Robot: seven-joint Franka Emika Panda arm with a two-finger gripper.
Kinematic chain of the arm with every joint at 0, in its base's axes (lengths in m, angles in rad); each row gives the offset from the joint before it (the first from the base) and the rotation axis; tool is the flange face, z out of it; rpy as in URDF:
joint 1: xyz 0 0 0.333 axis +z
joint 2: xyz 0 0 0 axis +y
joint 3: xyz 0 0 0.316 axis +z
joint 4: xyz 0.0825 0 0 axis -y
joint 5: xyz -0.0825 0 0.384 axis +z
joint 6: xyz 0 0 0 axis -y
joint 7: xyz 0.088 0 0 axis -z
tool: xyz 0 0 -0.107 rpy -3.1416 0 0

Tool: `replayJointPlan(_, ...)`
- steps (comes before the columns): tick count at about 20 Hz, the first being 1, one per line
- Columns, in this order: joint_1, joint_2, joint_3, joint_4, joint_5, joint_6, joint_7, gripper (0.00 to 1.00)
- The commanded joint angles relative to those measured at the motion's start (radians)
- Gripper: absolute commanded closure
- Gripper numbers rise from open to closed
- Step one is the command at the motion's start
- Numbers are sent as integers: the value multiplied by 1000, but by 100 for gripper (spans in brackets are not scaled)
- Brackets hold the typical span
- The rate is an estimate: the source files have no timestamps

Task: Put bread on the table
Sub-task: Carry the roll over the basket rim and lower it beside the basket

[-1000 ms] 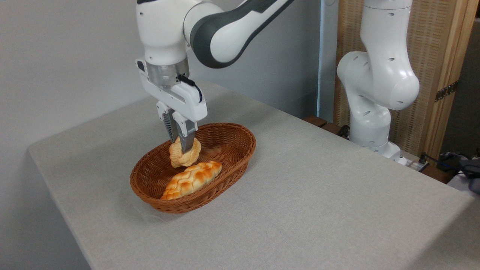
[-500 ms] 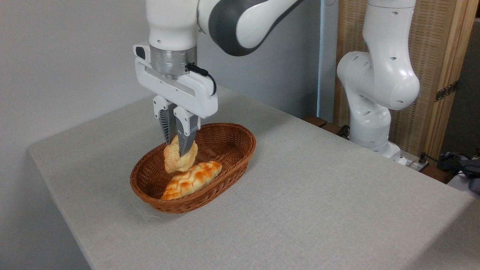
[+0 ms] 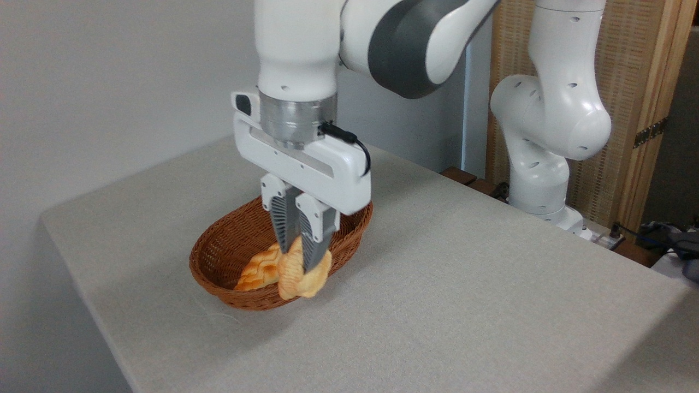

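Note:
The bread [image 3: 299, 279], a small pale-golden ridged bun, hangs in the air with my gripper [image 3: 298, 260] shut on its upper edge. It is in front of the near right rim of the wicker basket [image 3: 218, 254], above the grey table [image 3: 464, 284] and not touching it. The bun hangs on edge, slightly blurred by motion. My two grey fingers point straight down from the white hand.
A braided golden-brown loaf [image 3: 259, 271] lies in the basket, partly hidden behind the bun. The arm's white base [image 3: 540, 164] stands at the table's far right edge, with a wooden screen behind it. Open table surface stretches right of and in front of the basket.
My gripper has carried the bun out of the basket's middle, towards the right and nearer the camera, over the basket's near rim. The loaf stays in place.

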Motion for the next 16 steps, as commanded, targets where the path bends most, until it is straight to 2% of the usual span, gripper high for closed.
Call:
replayJointPlan(1,-1,5,27,-1,36,-22,64,61)
replayJointPlan(3,1,12,29,-2,51,-36,76,53)
replayJointPlan(4,1,22,29,-4,52,-53,93,15)
replayJointPlan(5,-1,27,29,-2,52,-56,96,0)
replayJointPlan(16,-4,42,27,-5,52,-75,101,0)
